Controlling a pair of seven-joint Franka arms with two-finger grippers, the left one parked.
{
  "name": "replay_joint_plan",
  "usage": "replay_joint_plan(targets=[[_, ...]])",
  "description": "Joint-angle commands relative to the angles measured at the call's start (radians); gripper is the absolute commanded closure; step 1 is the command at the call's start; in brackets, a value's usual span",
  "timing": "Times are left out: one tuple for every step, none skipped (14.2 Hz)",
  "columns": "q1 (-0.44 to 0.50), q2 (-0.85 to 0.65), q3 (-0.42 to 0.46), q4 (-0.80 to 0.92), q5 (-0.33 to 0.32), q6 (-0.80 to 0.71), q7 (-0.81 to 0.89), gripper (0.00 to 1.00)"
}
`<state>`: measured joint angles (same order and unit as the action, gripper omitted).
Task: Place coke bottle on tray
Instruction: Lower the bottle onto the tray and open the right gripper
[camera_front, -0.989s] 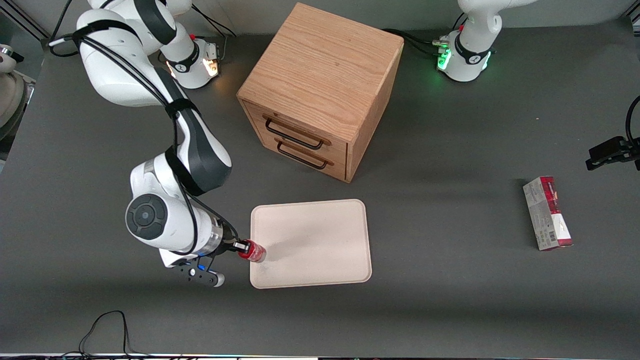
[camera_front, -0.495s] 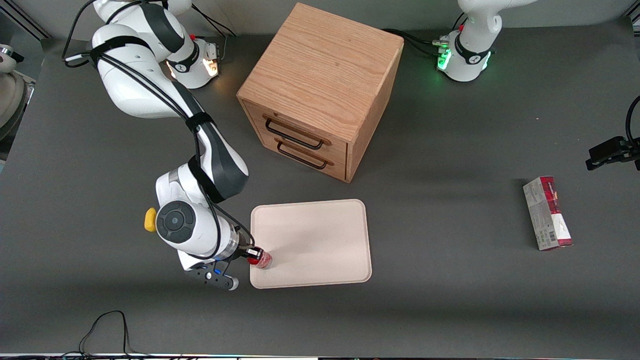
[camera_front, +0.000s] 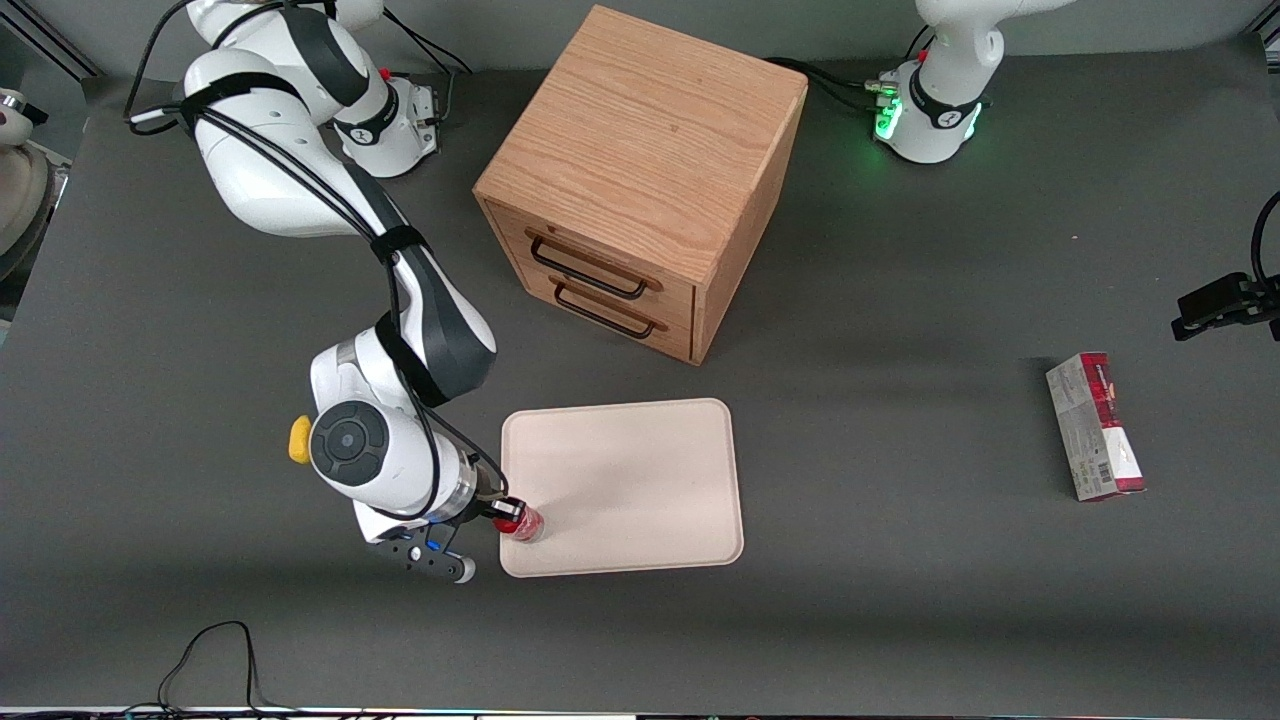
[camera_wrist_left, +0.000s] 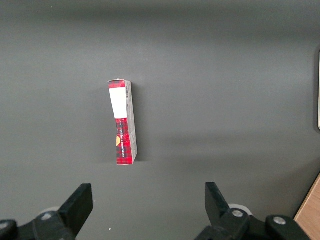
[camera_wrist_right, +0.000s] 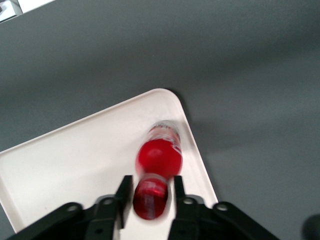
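Note:
The coke bottle (camera_front: 525, 522), small and red with a red cap, stands upright on the off-white tray (camera_front: 640, 480), just inside the tray's corner nearest the working arm and the front camera. My gripper (camera_front: 503, 512) is at the bottle's top. In the right wrist view the bottle (camera_wrist_right: 159, 155) stands on the tray (camera_wrist_right: 75, 160) with its cap between my gripper's (camera_wrist_right: 151, 182) two black fingers. A thin gap shows on each side of the cap, so the fingers are slightly open and not gripping it.
A wooden two-drawer cabinet (camera_front: 640, 180) stands farther from the front camera than the tray. A red-and-grey carton (camera_front: 1095, 425) lies toward the parked arm's end and shows in the left wrist view (camera_wrist_left: 122, 122). A small yellow object (camera_front: 300, 440) lies beside the working arm.
Over the last second my gripper carried the bottle from the tray's edge onto the tray, near its corner. Over the last half second it has hardly moved.

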<state>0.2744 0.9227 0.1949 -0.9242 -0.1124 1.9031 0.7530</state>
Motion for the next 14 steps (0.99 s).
replay_joint_plan(targets=[[0.025,0.021,-0.006,0.038,-0.058,0.010,0.031,0.00],[0.025,0.021,-0.006,0.036,-0.058,0.010,0.032,0.00],[0.025,0.019,-0.006,0.036,-0.058,0.010,0.032,0.00],[0.025,0.021,-0.006,0.036,-0.058,0.010,0.032,0.00],[0.025,0.019,-0.006,0.036,-0.058,0.010,0.032,0.00],[0.025,0.021,-0.006,0.036,-0.058,0.010,0.032,0.00],[0.025,0.021,-0.006,0.036,-0.058,0.010,0.032,0.00],[0.025,0.019,-0.006,0.036,-0.058,0.010,0.032,0.00],[0.025,0.019,-0.006,0.036,-0.058,0.010,0.032,0.00],[0.025,0.019,-0.006,0.036,-0.058,0.010,0.032,0.00],[0.025,0.018,-0.006,0.036,-0.058,0.010,0.031,0.00],[0.025,0.015,-0.006,0.036,-0.058,0.007,0.031,0.00],[0.025,0.010,-0.006,0.036,-0.058,0.001,0.031,0.00],[0.023,0.002,-0.006,0.036,-0.058,-0.006,0.031,0.00]])
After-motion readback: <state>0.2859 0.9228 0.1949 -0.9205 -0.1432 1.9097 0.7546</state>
